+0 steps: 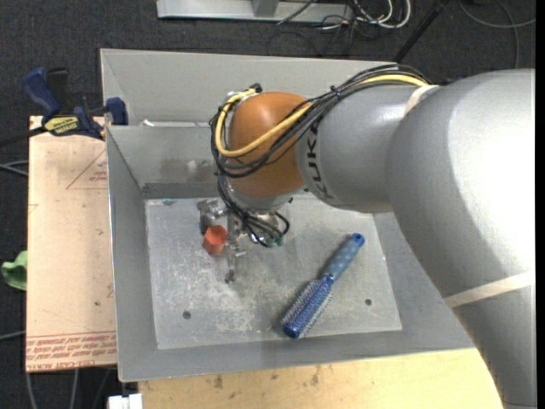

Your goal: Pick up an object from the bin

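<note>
As the grey KUKA arm leans in across the right rim of the metal bin, its gripper hangs low over the bin floor, nearer the back-left corner than the front edge. An orange cover caps the wrist, with yellow and black cables looped round it, and this bulk hides much of the tool beneath. Whether the gripper is open or closed cannot be told from this angle, nor whether it has hold of anything. A small red object sits tight against the gripper's side facing the bin's left wall, close above the scuffed floor; contact between the two cannot be confirmed. Well apart from it, a blue hairbrush lies flat on the floor toward the front-right corner, set on a slant, its bristled head pointing at the front edge and its handle angled up toward the right wall, under the arm's overhang.
</note>
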